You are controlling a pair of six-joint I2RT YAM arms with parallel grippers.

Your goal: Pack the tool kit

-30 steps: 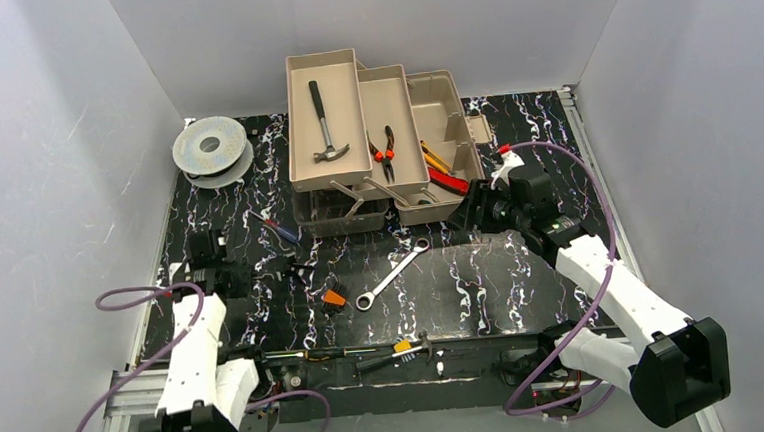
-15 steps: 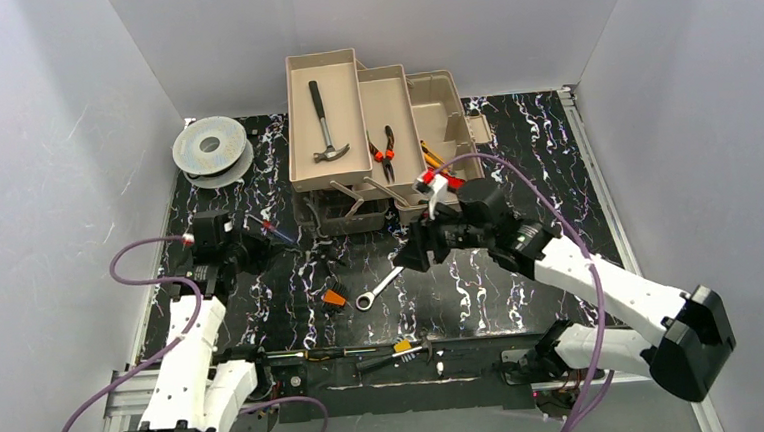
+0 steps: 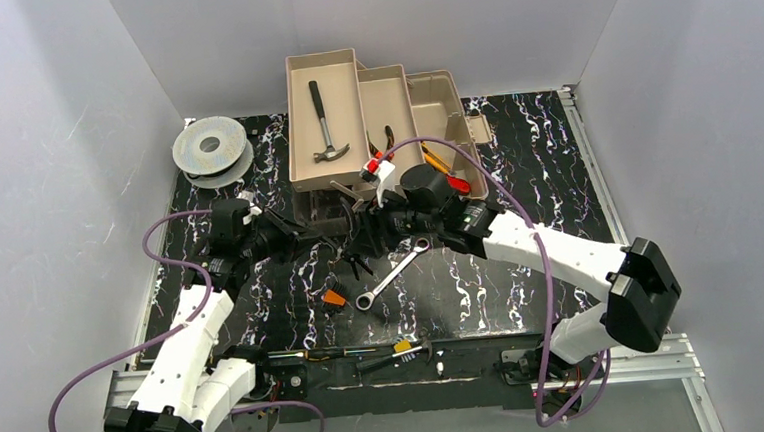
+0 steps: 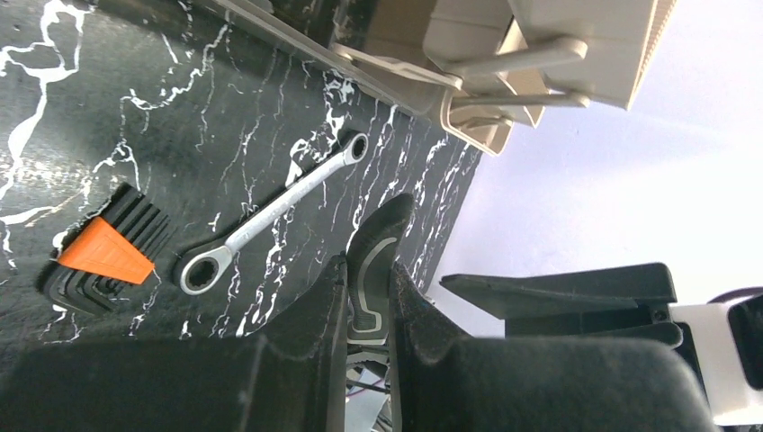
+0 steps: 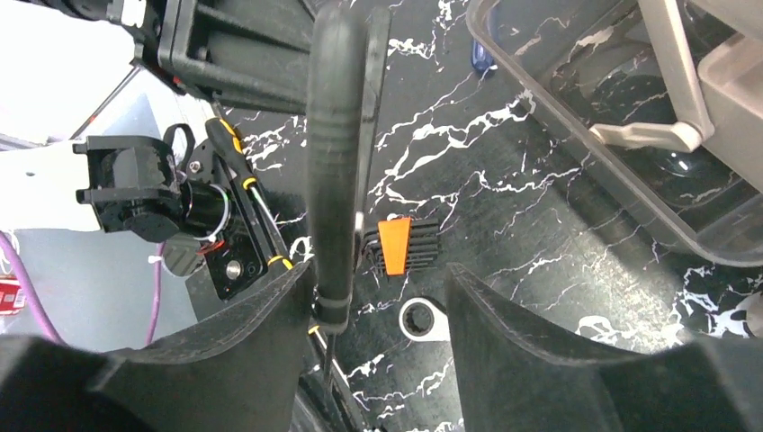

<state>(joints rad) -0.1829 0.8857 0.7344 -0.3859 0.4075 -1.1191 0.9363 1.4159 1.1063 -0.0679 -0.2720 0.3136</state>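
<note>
Both arms reached inward over the black marbled bench and met just in front of the toolbox.

Left arm: rose from its base at the near left corner and ran forward and to the right, with the wrist roughly level. The left hand had its fingers pressed together on a black-handled pair of pliers, pinching it low on the handle so that the handle's free end stuck out beyond the fingertips.

Right arm: stretched from the near right corner in a long line leftward across the bench, with the elbow raised. The right hand was spread. In the right wrist view, the pliers' handle stood in the gap between its fingers, close to one finger and clear of the other.

The toolbox stood open at the far middle of the bench with its trays fanned out. A hammer lay in the leftmost tray, and pliers lay in the next.

A wrench and an orange-tagged hex key set lay on the bench nearer the arms. A grey spool lay at the far left.
</note>
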